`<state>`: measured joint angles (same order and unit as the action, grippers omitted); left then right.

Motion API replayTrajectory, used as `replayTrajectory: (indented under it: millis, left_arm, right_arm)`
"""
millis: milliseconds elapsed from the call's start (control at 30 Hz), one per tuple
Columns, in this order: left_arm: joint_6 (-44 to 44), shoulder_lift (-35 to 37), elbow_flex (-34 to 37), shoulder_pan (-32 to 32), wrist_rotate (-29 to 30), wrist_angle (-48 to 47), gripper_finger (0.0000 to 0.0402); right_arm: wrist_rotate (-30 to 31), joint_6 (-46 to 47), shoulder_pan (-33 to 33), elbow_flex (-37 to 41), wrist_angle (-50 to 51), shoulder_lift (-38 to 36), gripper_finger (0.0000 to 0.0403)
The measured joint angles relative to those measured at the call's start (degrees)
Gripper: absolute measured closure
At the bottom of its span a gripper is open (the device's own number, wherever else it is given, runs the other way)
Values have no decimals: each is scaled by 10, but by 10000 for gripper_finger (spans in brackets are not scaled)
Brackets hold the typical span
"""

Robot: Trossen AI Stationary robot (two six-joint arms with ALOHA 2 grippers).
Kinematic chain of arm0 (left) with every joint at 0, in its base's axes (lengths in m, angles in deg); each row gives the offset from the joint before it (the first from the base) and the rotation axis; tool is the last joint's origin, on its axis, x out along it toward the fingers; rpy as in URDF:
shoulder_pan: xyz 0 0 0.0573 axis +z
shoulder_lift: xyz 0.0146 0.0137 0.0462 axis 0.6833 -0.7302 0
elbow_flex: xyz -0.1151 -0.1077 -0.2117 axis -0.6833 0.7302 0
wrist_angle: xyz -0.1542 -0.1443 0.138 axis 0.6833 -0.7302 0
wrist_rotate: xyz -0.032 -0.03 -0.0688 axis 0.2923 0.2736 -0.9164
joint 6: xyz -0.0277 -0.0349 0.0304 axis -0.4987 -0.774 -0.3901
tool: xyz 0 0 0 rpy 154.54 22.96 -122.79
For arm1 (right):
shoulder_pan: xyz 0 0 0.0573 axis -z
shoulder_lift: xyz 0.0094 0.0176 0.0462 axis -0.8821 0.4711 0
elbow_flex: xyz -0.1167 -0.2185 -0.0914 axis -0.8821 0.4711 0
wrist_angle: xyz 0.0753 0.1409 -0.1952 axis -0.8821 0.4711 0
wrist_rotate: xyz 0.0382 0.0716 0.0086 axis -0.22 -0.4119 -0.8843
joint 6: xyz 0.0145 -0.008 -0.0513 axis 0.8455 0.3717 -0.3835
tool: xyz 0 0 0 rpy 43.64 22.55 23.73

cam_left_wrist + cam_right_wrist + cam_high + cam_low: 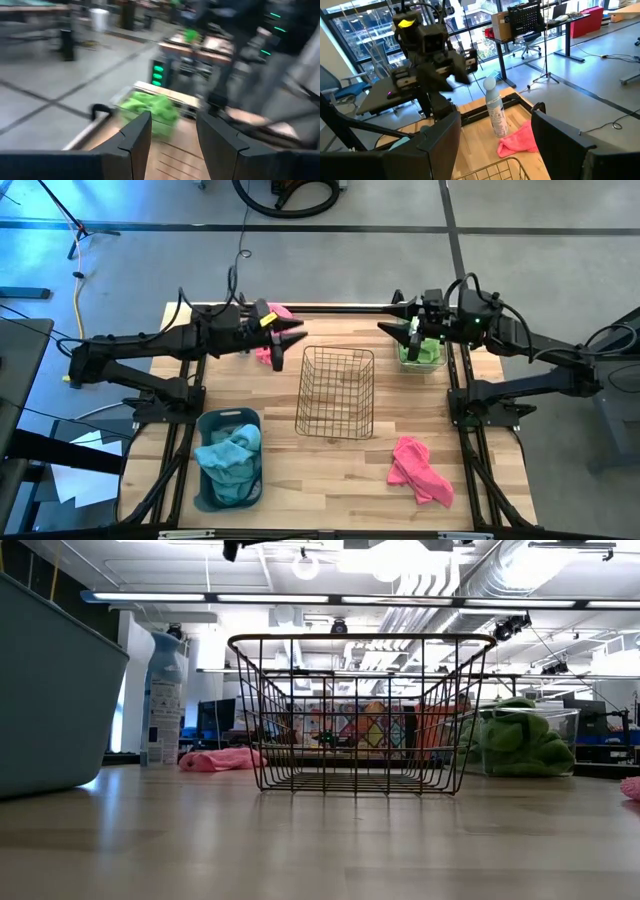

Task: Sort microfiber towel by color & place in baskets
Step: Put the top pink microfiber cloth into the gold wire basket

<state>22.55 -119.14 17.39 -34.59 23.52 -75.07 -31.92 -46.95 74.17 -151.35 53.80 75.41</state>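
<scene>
The copper wire basket [335, 392] stands mid-table. A grey-blue tub [204, 480] at the near left holds teal towels [232, 455]. Green towels [515, 737] fill the clear bin [437, 360] at the far right. One pink towel [420, 470] lies flat near the right front. Another pink towel [272, 348] lies at the far left beside the spray bottle [495, 112]. My left gripper [298, 338] hovers open above that far pink towel and points toward the bin. My right gripper [385, 330] hovers open beside the bin, facing the left arm.
The black frame rails [340, 308] run along the table's far edge and down both sides. Bare wood lies between the wire basket and the near edge [330, 490]. In the low view only part of the left gripper shows, at the top edge.
</scene>
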Motion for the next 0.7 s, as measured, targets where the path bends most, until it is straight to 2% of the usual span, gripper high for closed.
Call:
replayTrajectory:
  millis: [67, 133, 300, 467, 700]
  left_arm:
    - [-18, -3, -7, 6, 48, -4, 257]
    - [-20, -12, -30, 19, 71, -26, 257]
    - [-31, -77, -158, 78, 81, -220, 257]
    - [-33, -180, -271, 145, 79, -425, 257]
    - [5, -303, -287, 197, 12, -523, 245]
  right_arm:
    - [0, 0, 0, 0, 5, 0, 162]
    - [0, 0, 0, 0, 9, 0, 162]
    - [12, 0, 0, 0, 20, 0, 162]
    - [25, 0, 0, 0, 23, 0, 162]
    - [34, 0, 0, 0, 29, 7, 162]
